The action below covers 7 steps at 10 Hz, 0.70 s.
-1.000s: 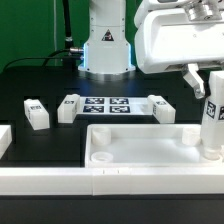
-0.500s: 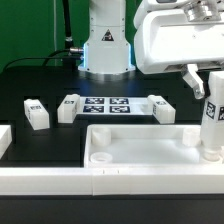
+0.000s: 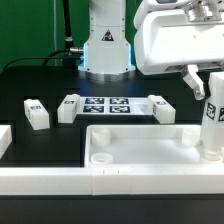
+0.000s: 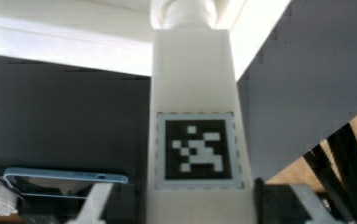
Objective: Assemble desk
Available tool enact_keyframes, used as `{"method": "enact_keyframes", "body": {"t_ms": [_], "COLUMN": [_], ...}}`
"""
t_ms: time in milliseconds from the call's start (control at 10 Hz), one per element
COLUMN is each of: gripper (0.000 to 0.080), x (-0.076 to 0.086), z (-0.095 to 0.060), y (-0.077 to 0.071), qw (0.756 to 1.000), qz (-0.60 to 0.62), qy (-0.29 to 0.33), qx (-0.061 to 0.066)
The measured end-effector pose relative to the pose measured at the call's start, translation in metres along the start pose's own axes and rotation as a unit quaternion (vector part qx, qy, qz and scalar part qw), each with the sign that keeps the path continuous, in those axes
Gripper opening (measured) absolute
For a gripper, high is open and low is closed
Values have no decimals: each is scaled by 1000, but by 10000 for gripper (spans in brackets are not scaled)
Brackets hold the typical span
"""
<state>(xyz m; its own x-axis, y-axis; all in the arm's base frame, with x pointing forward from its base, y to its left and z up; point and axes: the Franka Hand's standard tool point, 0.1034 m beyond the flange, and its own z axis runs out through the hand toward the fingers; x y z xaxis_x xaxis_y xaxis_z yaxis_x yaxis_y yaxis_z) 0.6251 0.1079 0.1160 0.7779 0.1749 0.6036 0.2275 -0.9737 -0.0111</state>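
End effector (image 3: 211,87) seemingly grips upright leg (image 3: 212,125) — black table (image 3: 40,85), green backdrop (image 3: 30,30).

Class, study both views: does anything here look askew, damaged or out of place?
Nothing stands out. The gripper holds one leg upright in the tabletop's corner; three more legs lie loose beyond it, near the marker board.

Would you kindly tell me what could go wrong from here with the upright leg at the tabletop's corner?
1. The square white plastic post leg, clamped in the gripper, stands upright at a corner of the white rectangular tray-like tabletop, on the exterior view's right. Any tilt might jam it rather than seat it.
2. Pressing or twisting there might shift the tabletop.
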Motion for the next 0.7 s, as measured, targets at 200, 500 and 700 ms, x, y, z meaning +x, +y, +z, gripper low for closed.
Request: {"method": "enact_keyframes", "body": {"t_ms": [200, 500, 700], "gripper": [284, 284, 284], "x": [-4, -7, -9], "z": [2, 4, 7], "y": [2, 1, 1], "qw": [1000, 1000, 1000], "qz": [2, 2, 3], "qy": [-3, -5, -2], "qx": [0, 0, -1]}}
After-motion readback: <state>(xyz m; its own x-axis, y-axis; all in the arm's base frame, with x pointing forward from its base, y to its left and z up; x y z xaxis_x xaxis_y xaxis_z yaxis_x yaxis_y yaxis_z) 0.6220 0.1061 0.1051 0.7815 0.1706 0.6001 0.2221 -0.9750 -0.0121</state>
